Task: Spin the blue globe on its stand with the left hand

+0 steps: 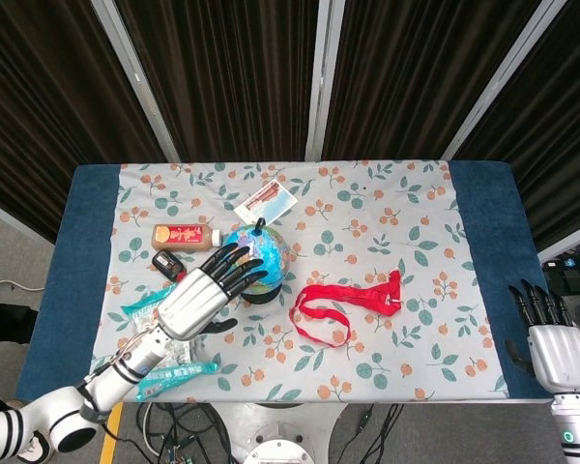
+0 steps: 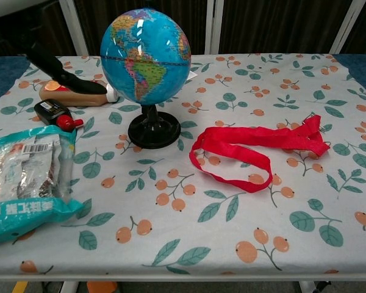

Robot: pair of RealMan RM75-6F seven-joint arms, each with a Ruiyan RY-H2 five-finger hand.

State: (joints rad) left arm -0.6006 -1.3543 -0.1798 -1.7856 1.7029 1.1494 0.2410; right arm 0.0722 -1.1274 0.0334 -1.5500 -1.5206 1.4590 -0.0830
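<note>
**No spin yet: left robot hand reaching in beside the globe**

Your left robot hand (image 1: 205, 293) hangs over the tabletop (image 1: 425, 251) with fingers spread and nothing held, its fingertips (image 1: 240, 259) against the globe's left side from overhead; whether they touch it cannot be told. In the chest view the dark thumb and part of the hand show, left of the globe. The blue globe (image 2: 145, 56) stands upright on its black stand (image 2: 154, 130) near the tabletop's middle, the red ribbon (image 2: 256, 149) to its right. Your right robot hand (image 1: 551, 338) sits off the right edge, loose and empty. By my reading, contact and the sweeping stroke remain to do.
</note>
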